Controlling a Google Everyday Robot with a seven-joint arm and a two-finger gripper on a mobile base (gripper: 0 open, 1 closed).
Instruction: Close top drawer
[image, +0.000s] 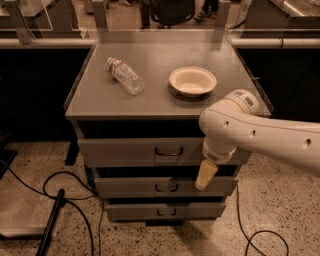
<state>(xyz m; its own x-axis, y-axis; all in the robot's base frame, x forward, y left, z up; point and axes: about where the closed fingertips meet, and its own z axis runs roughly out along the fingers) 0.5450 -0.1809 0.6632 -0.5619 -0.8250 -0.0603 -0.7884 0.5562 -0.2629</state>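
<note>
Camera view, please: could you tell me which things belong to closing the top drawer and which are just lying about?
Part of the job:
top drawer
its loop handle
gripper, hanging in front of the drawer fronts, right of that handle

Just lying about:
plastic bottle, on its side on the cabinet top
bowl
middle drawer
bottom drawer
floor cables
</note>
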